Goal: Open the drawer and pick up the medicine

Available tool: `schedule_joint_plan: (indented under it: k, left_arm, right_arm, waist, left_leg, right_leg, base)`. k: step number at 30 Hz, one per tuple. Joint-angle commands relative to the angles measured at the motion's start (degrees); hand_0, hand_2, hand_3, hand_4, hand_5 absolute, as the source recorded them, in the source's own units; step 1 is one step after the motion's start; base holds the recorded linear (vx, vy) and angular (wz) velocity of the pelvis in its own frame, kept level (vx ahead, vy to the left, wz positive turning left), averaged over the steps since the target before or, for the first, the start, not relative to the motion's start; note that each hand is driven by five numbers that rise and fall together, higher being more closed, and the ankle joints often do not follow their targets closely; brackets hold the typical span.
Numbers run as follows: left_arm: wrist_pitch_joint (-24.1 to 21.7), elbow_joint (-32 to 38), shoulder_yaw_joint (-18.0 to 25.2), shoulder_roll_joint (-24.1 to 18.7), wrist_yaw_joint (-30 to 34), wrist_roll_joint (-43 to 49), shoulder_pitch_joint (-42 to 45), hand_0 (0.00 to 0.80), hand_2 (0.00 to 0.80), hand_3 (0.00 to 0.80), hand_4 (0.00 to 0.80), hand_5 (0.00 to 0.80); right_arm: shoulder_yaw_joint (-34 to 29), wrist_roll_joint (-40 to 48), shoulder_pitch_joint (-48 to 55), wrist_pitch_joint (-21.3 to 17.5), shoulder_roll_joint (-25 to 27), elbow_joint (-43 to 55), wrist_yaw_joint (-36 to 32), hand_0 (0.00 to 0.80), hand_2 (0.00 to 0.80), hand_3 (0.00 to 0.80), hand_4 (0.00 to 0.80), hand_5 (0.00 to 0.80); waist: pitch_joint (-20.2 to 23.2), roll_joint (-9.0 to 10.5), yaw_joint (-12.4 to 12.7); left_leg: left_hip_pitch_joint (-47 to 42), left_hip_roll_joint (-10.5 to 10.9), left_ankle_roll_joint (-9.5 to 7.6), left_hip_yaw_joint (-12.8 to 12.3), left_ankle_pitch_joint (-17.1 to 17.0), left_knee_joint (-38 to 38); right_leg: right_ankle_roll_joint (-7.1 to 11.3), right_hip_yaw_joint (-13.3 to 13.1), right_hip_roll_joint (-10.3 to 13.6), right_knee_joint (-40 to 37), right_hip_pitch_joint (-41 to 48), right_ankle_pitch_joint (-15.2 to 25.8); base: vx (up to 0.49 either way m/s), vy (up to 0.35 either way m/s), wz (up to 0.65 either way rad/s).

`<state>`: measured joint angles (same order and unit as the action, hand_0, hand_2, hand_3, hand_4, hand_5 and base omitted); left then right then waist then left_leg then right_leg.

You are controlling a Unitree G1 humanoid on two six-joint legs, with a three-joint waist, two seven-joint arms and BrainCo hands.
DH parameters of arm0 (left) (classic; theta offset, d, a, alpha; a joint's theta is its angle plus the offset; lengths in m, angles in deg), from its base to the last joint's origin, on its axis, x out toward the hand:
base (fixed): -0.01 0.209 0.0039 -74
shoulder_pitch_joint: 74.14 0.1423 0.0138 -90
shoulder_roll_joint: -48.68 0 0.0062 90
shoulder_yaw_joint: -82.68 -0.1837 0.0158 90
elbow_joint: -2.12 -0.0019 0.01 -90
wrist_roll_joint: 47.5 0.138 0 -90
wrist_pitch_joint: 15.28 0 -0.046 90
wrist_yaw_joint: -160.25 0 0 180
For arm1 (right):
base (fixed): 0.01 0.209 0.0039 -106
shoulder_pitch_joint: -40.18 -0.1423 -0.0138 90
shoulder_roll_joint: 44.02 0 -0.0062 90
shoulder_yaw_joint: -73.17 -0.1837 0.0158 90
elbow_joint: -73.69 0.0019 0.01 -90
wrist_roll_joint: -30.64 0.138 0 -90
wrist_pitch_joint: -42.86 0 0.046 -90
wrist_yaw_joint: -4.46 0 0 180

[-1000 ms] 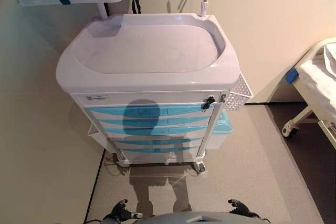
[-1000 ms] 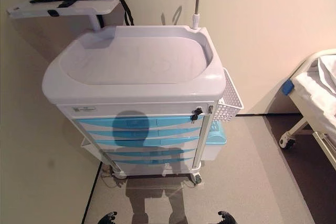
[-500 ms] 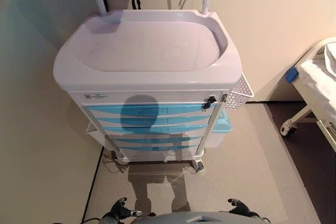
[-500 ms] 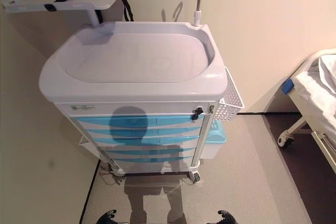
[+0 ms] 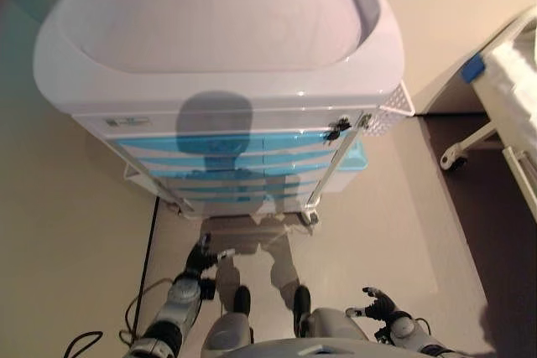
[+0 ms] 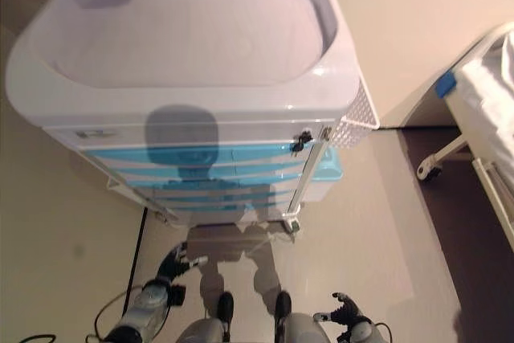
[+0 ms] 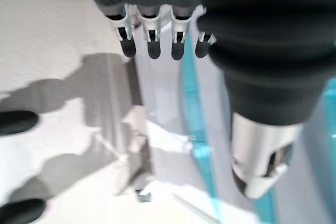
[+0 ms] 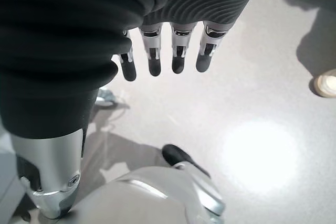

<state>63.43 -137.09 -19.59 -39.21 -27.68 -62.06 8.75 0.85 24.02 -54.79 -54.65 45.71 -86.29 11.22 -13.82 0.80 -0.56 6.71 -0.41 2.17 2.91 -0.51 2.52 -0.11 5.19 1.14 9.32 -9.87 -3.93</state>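
Note:
The white medical cart (image 5: 218, 94) stands in front of me with a stack of blue drawers (image 5: 226, 142), all closed. A small dark lock (image 5: 338, 130) sits at the top drawer's right end. No medicine shows in any view. My left hand (image 5: 201, 257) hangs low in front of the cart's base, open and holding nothing; its wrist view shows relaxed fingers (image 7: 152, 45) and the blue drawer fronts (image 7: 195, 129) beyond. My right hand (image 5: 379, 302) is low at the right above the floor, open and empty, its fingers (image 8: 157, 59) straight.
A white perforated basket (image 5: 394, 105) and a pale blue bin (image 5: 354, 161) hang on the cart's right side. A bed (image 5: 513, 60) on castors (image 5: 450, 159) stands at the right. A wall runs close along the cart's left.
The camera has come closer and tipped down, so the cart fills more of the view. My left hand has reached forward toward the cart's base; both hands show more fully.

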Motion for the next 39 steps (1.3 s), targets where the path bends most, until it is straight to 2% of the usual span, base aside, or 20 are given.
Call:
schedule_joint_plan:
  k: [1, 7, 14, 15, 16, 18, 24, 29, 33, 34, 39]
  left_arm:
    - [-3.56, 6.24, 1.12, 0.38, -0.73, -5.15, 0.01, 0.0, 0.0, 0.0, 0.0, 0.0]
    - [-4.59, 15.44, 1.62, 1.1, 1.0, -14.86, -1.24, 0.0, 0.0, 0.0, 0.0, 0.0]
    - [-5.43, 24.32, 2.4, 3.39, 4.6, -28.24, -4.2, 0.0, 0.0, 0.0, 0.0, 0.0]
    - [-5.91, 25.74, 2.93, 4.36, 5.64, -33.06, -5.33, 0.0, 0.0, 0.0, 0.0, 0.0]
    - [-5.91, 25.73, 2.93, 4.36, 5.64, -33.06, -5.33, 0.0, 0.0, 0.0, 0.0, 0.0]
    - [-6.86, 27.79, 3.74, 5.81, 5.4, -37.52, -7.54, 0.0, 0.0, 0.0, 0.0, 0.0]
    - [-7.41, 26.25, 5.12, 7.58, 6.78, -45.14, -12.08, 0.0, 0.0, 0.0, 0.0, 0.0]
    - [-8.84, 22.88, 7.41, 7.32, 5.75, -50.82, -18.21, 0.0, 0.0, 0.0, 0.0, 0.0]
    - [-9.08, 21.45, 8.15, 6.63, 5.56, -51.92, -20.94, 0.0, 0.0, 0.0, 0.0, 0.0]
    - [-9.13, 21.01, 8.2, 6.42, 5.63, -52.38, -21.71, 0.0, 0.0, 0.0, 0.0, 0.0]
    - [-8.82, 21.56, 7.08, 4.97, 6.98, -53.23, -24.5, 0.0, 0.0, 0.0, 0.0, 0.0]
  right_arm:
    - [2.84, 0.38, 0.15, -0.47, 2.02, 1.25, 1.02, 0.0, 0.0, 0.0, 0.0, 0.0]
    - [2.93, 0.15, -1.73, -0.33, 4.06, 3.22, 1.93, 0.0, 0.0, 0.0, 0.0, 0.0]
    - [1.9, 0.42, -2.49, 0.01, 5.48, 3.83, 2.49, 0.0, 0.0, 0.0, 0.0, 0.0]
    - [1.94, 0.0, -2.91, 0.09, 5.72, 3.78, 2.54, 0.0, 0.0, 0.0, 0.0, 0.0]
    - [1.94, 0.0, -2.91, 0.09, 5.72, 3.78, 2.54, 0.0, 0.0, 0.0, 0.0, 0.0]
    - [1.81, -0.3, -3.24, 0.24, 5.88, 3.76, 2.46, 0.0, 0.0, 0.0, 0.0, 0.0]
    - [1.34, -0.06, -2.92, 0.17, 6.21, 3.36, 2.02, 0.0, 0.0, 0.0, 0.0, 0.0]
    - [2.09, 0.27, -3.58, 0.03, 6.48, 3.33, 1.69, 0.0, 0.0, 0.0, 0.0, 0.0]
    - [2.28, 0.49, -3.49, -0.07, 6.6, 3.06, 1.37, 0.0, 0.0, 0.0, 0.0, 0.0]
    - [2.45, 0.58, -3.3, -0.07, 6.55, 2.49, 1.19, 0.0, 0.0, 0.0, 0.0, 0.0]
    - [3.02, 0.61, -2.82, -0.19, 6.95, 2.09, 0.32, 0.0, 0.0, 0.0, 0.0, 0.0]
  waist:
    - [0.09, 1.19, -0.14]
    - [-1.81, 0.84, -0.1]
    - [-2.77, 0.67, -0.17]
    - [-2.67, 0.74, -0.11]
    - [-2.62, 0.75, -0.1]
    - [-2.49, 0.85, -0.03]
    - [-2.19, 1.14, -0.66]
    - [-1.75, 1.75, -1.83]
    - [-1.77, 2.03, -2.43]
    - [-1.71, 1.95, -2.57]
    - [-1.42, 2.08, -3.39]
  left_leg:
    - [4.12, 3.98, -3.63, -1.08, 0.91, 2.89]
    - [12.01, 5.29, -4.23, -0.93, 1.73, 8.85]
    - [21.79, 6.83, -4.83, -1.52, 4.27, 18.65]
    - [24.42, 7.14, -5.2, -2.08, 5.33, 21.24]
    - [24.49, 7.14, -5.2, -2.1, 5.34, 21.27]
    - [28.12, 7.42, -5.59, -3.41, 6.81, 25.48]
    - [32.93, 7.3, -5.63, -4.31, 9.86, 32.59]
    - [37.33, 6.47, -6.29, -5.76, 12.01, 37.65]
    - [38.79, 6.18, -6.42, -6.05, 12.67, 39.17]
    - [38.27, 6.18, -6.16, -5.65, 14.79, 40.03]
    - [39.59, 6.01, -6.35, -5.87, 15.13, 40.66]
  right_leg:
    - [3.45, -2.05, 1.42, 0.93, -5.47, 5.11]
    - [3.0, -2.67, 2.69, 6.96, -13.03, 3.92]
    - [2.12, -3.83, 4.34, 16.33, -22.14, 1.47]
    - [2.15, -4.31, 4.51, 19.02, -25.24, 0.8]
    - [2.15, -4.33, 4.51, 19.06, -25.32, 0.79]
    - [2.18, -5.32, 5.19, 23.91, -29.2, -0.57]
    - [1.9, -6.32, 5.59, 30.63, -33.99, -2.67]
    - [1.99, -7.67, 4.64, 33.64, -38.12, -3.44]
    - [2.06, -7.82, 4.36, 34.49, -39.41, -3.65]
    - [2.34, -8.05, 4.02, 35.67, -39.26, -5.67]
    - [2.19, -8.5, 3.37, 35.83, -40.86, -5.62]
  base:
    - [-0.146, 0.033, -0.02]
    - [-0.107, 0.03, 0.03]
    - [-0.104, 0.029, 0.17]
    - [-0.091, 0.044, 0.18]
    - [-0.083, 0.053, 0.09]
    - [-0.077, 0.072, -0.09]
    - [-0.04, 0.037, -0.05]
    - [-0.037, 0.035, -0.09]
    - [0.005, 0.017, -0.15]
    - [0.08, 0.018, -0.11]
    - [0.011, 0.011, -0.07]
